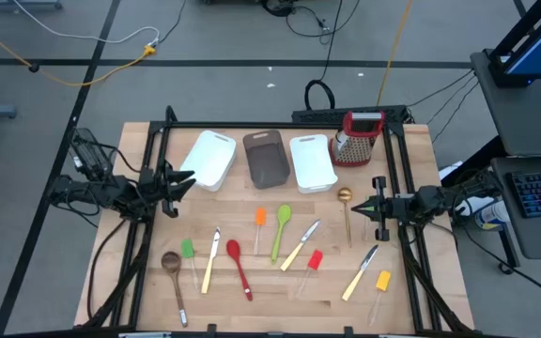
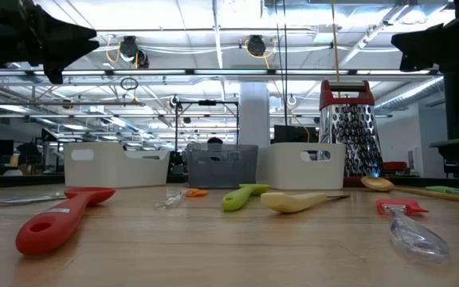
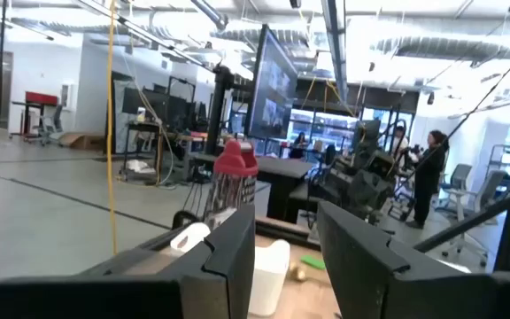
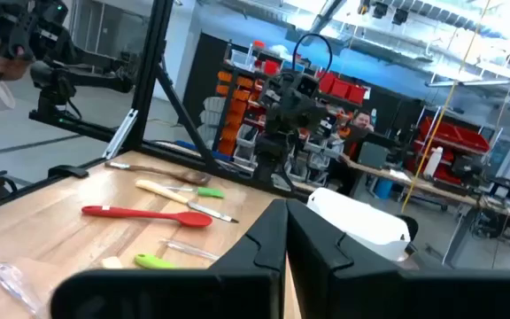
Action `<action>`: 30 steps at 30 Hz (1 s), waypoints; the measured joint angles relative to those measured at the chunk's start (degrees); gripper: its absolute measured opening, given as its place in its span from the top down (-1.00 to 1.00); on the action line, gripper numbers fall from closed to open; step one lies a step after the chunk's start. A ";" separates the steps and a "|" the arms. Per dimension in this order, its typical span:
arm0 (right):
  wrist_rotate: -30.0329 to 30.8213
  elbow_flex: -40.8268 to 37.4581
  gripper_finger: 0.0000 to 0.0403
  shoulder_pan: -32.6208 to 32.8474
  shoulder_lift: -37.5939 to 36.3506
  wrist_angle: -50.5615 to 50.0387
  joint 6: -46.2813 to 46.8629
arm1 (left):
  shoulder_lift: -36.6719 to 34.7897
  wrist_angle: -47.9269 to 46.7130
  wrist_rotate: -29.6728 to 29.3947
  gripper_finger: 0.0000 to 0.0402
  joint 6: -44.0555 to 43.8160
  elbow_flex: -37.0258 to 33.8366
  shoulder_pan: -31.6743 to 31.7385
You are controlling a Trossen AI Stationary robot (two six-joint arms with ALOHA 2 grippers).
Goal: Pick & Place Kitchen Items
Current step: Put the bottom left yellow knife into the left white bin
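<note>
Utensils lie untouched across the table [image 1: 148, 282] at 6 o'clock; left gripper [image 1: 182, 183] fingers apart, right gripper [image 1: 363, 207] fingers together, so open right before descending on the gold spoon [image 1: 346, 208].

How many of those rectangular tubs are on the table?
3, in a row along the far edge: a white tub on the left, a brown tub in the middle, another white tub beside the grater.
</note>
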 joint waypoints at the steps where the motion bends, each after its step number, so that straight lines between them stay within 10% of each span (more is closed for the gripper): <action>1: -0.01 0.00 0.98 0.00 0.05 0.11 -0.06 | 0.25 0.10 0.11 0.37 0.00 0.48 0.00; 13: -0.09 0.00 0.98 -0.29 0.16 15.37 -16.71 | 14.78 -7.64 -0.08 0.37 -0.31 14.29 -0.04; 30: 0.08 0.00 0.63 -1.35 12.59 35.54 -12.45 | 43.92 -24.76 0.66 0.37 -7.78 35.31 -1.42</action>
